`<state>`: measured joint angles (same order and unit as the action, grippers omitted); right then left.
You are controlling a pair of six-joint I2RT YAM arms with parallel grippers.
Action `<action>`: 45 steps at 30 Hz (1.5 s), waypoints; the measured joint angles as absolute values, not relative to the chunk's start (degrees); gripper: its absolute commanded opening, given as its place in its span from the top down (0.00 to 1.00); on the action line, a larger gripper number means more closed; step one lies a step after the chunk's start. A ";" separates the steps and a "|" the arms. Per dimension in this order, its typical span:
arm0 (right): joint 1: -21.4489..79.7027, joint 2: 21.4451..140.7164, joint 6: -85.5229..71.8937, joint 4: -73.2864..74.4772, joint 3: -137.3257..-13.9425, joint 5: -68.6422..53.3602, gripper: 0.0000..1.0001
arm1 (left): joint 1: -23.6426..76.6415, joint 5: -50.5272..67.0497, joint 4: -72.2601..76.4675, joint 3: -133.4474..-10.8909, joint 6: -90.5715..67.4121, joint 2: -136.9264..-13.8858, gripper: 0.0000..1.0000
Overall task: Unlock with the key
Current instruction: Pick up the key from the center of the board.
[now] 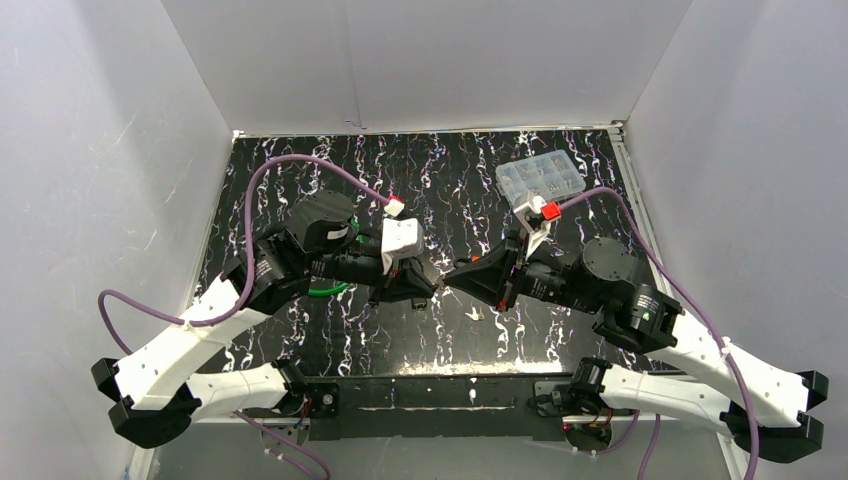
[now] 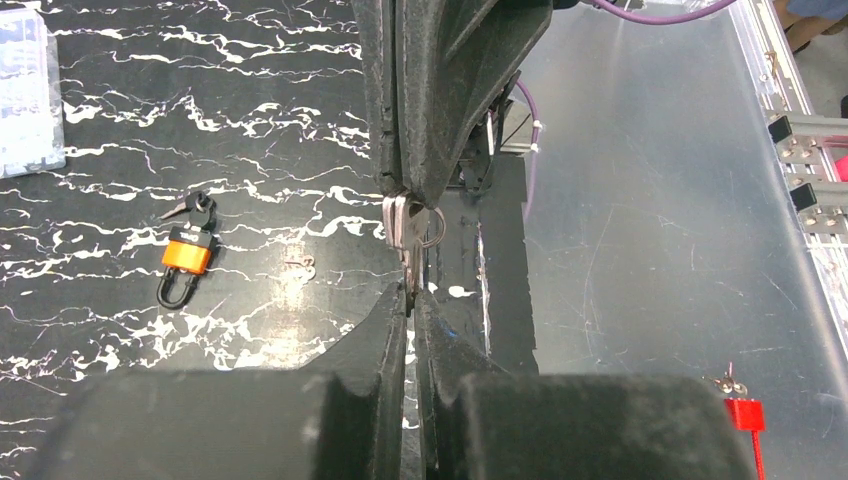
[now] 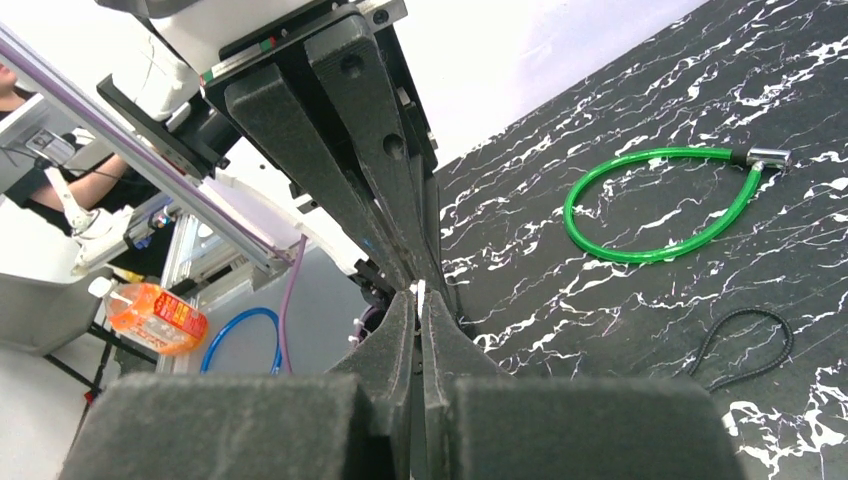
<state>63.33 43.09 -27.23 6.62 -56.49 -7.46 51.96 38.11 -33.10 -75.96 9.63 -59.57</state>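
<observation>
Key, head in jaws of right gripper, blade in left gripper

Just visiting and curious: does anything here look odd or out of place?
Nothing looks spilled or broken. One oddity: the left gripper and the right gripper are both shut on the same keys in mid-air, tip to tip, while the orange padlock lies flat on the table, apart from them.

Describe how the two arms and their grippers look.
The left arm and right arm have white links and black joints. A purple cable runs along each, ending at a red plug. The left gripper and right gripper have black, wedge-shaped fingers with a rough surface.
</observation>
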 measured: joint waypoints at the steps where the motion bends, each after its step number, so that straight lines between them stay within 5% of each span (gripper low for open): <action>1: 63.33 43.01 -26.95 7.16 -56.57 -7.67 0.99 | 51.96 38.11 -33.35 -75.98 9.69 -59.57 1.00; 8: 63.33 43.03 -25.61 9.78 -58.10 -9.12 0.99 | 51.96 38.54 -34.04 -76.90 9.87 -59.59 1.00; 13: 63.33 43.22 -25.15 10.56 -58.78 -9.60 0.99 | 51.96 39.02 -34.19 -77.21 10.02 -59.68 0.76; 16: 63.33 43.22 -25.06 11.20 -58.78 -9.56 0.99 | 51.96 39.21 -34.43 -77.40 10.16 -59.70 0.75; 27: 63.33 43.16 -25.08 11.96 -58.78 -9.15 0.99 | 51.96 39.98 -34.79 -77.59 10.37 -59.72 0.88; 30: 63.33 43.17 -25.10 11.88 -58.77 -9.16 0.99 | 51.96 40.25 -34.79 -77.65 10.32 -59.75 0.99; 45: 63.33 44.45 -25.03 11.09 -58.81 -9.64 0.99 | 51.81 40.29 -37.05 -78.97 11.63 -60.62 1.00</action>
